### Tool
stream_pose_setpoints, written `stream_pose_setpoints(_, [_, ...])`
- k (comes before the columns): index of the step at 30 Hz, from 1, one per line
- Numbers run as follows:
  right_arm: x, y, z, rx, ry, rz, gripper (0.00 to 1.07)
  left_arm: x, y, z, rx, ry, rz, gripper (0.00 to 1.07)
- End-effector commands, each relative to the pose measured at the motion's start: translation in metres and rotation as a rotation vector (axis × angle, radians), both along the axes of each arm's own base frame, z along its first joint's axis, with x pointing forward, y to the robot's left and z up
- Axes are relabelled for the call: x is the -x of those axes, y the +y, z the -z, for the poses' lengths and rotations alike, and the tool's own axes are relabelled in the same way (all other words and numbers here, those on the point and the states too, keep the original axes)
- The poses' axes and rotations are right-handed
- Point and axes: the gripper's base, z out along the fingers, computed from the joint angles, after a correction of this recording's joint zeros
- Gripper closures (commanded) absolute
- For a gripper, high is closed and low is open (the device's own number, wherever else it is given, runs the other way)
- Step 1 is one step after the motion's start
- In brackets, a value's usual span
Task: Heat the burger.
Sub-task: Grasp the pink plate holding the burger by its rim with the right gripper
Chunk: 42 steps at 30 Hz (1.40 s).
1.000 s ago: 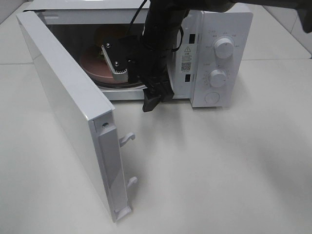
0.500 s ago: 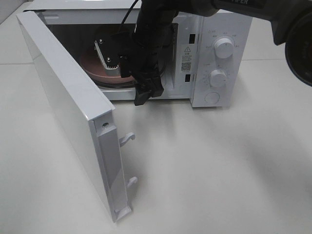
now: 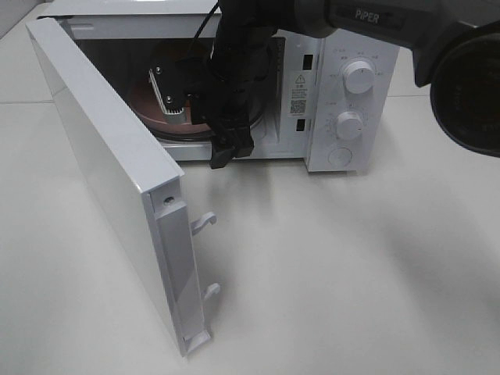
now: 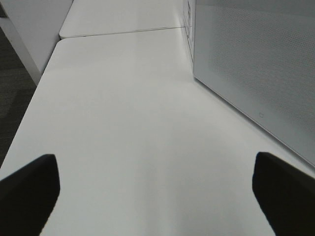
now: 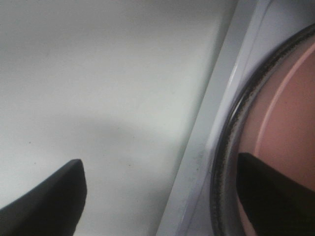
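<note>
Gaping empty over the microwave sill (image 5: pixel 204 132) — right hand (image 5: pixel 160 162) — burger hidden behind its arm (image 3: pixel 238 47).

I count one microwave (image 3: pixel 383 109), one pink plate (image 3: pixel 144 105), two knobs (image 3: pixel 358 76) (image 3: pixel 348 125), two door hooks (image 3: pixel 205 222) (image 3: pixel 212 291) and two grippers (image 4: pixel 157 191) (image 5: pixel 160 196).

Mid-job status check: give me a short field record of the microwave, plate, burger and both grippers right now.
microwave: door swung wide open
pink plate: inside, on the glass turntable
burger: not visible, the arm blocks the view
right gripper: open, empty, at the cavity's front edge
left gripper: open, empty, over the table beside the door
</note>
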Motion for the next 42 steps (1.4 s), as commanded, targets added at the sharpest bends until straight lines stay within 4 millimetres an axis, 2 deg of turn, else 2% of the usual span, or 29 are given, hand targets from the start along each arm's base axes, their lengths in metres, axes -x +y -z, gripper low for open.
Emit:
stream_pose_setpoints(1, [-0.005, 0.002, 0.0, -0.026, -0.038, 0.012, 0.25, 0.002, 0.0, 0.001, 0.002, -0.02, -0.005, 0.06])
stream_pose_setpoints(12, [-0.011, -0.002, 0.007, -0.023, -0.052, 0.006, 0.28, 0.002, 0.0, 0.001, 0.002, -0.02, -0.005, 0.06])
stream_pose_setpoints(36, [-0.019, -0.002, 0.006, -0.041, -0.13, 0.064, 0.31, 0.002, 0.0, 0.001, 0.002, -0.02, -0.005, 0.06])
stream_pose_setpoints(42, [-0.023, 0.001, 0.018, -0.04, -0.107, 0.088, 0.31, 0.002, 0.0, 0.001, 0.002, -0.02, -0.005, 0.06])
